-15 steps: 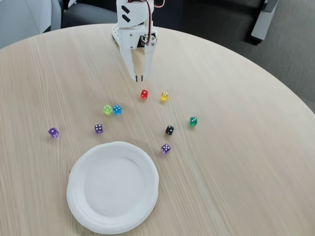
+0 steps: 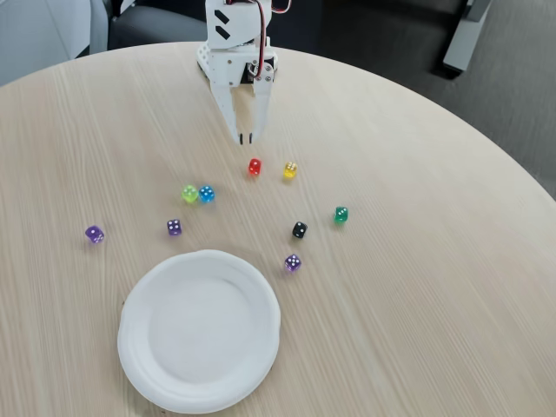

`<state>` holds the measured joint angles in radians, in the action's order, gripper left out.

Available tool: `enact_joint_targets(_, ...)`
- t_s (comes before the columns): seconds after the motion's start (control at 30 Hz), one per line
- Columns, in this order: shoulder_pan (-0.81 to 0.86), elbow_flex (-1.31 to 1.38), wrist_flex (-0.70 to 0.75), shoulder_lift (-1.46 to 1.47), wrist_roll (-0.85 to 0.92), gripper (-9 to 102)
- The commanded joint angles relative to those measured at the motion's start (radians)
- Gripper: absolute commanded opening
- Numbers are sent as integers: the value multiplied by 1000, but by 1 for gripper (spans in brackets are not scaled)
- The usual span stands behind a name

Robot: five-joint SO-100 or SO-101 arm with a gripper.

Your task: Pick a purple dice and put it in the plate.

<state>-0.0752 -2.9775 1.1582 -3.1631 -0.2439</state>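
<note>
Three small purple dice lie on the round wooden table in the fixed view: one at the far left (image 2: 94,234), one (image 2: 175,227) just above the plate's upper left, and one (image 2: 293,262) off the plate's upper right rim. I cannot tell which of them the task means. The white paper plate (image 2: 271,323) sits at the front with nothing on it. My white gripper (image 2: 245,136) hangs at the back of the table, pointing down, its fingertips together and holding nothing. It is well behind all three purple dice, just above a red die (image 2: 254,166).
Other dice are scattered between gripper and plate: yellow (image 2: 290,169), light green (image 2: 189,193) touching blue (image 2: 207,193), black (image 2: 300,229) and dark green (image 2: 341,214). The arm's base (image 2: 234,35) stands at the table's far edge. The table's far right is bare wood.
</note>
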Motion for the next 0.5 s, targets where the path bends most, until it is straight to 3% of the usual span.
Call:
enact_joint_targets(0.0,-2,5,2,-9,-6,5)
enact_joint_targets(0.17,-6,5,2,-9,-6,6)
enact_joint_targets(0.27,-6,5,2,-9,-3,14)
enact_joint_targets(0.47,-6,5,2,-9,-3,14)
